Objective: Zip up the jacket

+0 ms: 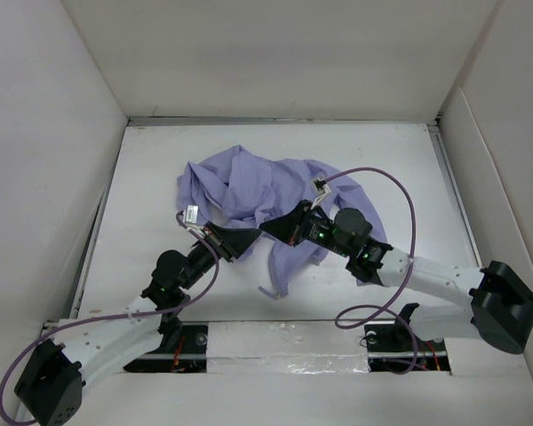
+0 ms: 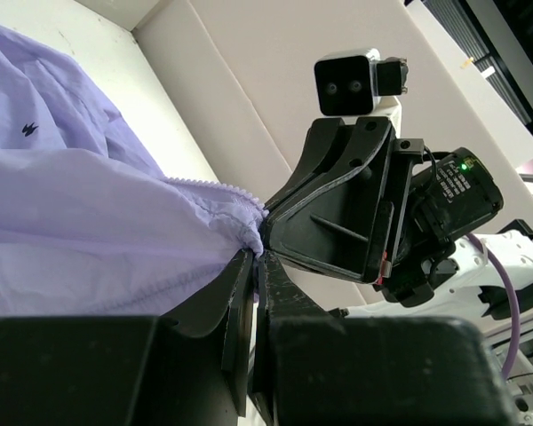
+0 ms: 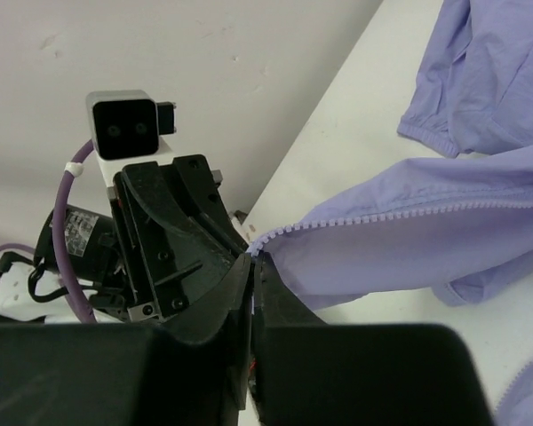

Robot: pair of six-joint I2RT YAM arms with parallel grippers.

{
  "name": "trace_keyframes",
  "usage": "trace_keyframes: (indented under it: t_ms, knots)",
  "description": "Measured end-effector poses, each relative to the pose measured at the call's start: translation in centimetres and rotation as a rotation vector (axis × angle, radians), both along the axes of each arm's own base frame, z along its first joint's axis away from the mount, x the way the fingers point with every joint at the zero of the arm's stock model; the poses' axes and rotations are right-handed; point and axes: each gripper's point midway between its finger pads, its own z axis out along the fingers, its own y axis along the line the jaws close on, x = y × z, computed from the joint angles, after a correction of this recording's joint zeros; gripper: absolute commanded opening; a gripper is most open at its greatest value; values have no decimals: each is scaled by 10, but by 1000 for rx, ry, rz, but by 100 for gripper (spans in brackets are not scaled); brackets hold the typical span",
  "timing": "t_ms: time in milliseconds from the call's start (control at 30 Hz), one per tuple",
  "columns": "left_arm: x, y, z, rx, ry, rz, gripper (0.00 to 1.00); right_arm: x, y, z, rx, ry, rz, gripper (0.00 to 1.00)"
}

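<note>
The lavender jacket [image 1: 249, 191] lies crumpled at the table's middle, with a strip hanging toward the front. My left gripper [image 1: 249, 238] and right gripper [image 1: 271, 228] meet tip to tip at its near edge. In the left wrist view the left gripper [image 2: 256, 257] is shut on a fold of the jacket [image 2: 89, 222] beside a line of zipper teeth [image 2: 209, 184]. In the right wrist view the right gripper [image 3: 252, 257] is shut on the end of a zipper edge [image 3: 400, 213] of the jacket [image 3: 409, 248], held taut above the table.
White walls [image 1: 275, 53] enclose the table on three sides. Purple cables [image 1: 400, 195] loop from both wrists. The arm bases [image 1: 284, 342] sit at the near edge.
</note>
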Motion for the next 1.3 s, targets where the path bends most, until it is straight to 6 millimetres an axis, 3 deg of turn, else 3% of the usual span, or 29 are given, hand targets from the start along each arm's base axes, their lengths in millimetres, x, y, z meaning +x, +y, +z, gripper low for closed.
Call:
trace_keyframes:
  t_ms: [167, 367, 533, 733, 1300]
  knots:
    - [-1, 1, -1, 11, -7, 4, 22, 6, -5, 1, 15, 26, -2, 0]
    - [-3, 9, -2, 53, -39, 35, 31, 16, -18, 3, 40, 78, 29, 0]
    - [-3, 14, -1, 68, -61, 56, 42, 9, -19, 15, 67, 112, 109, 0]
    - [-2, 12, -4, 95, -79, 56, 44, -5, -13, 35, 120, 132, 224, 0]
    - [-6, 12, 22, 57, -203, 51, 43, -10, -10, 19, 128, 268, 352, 0]
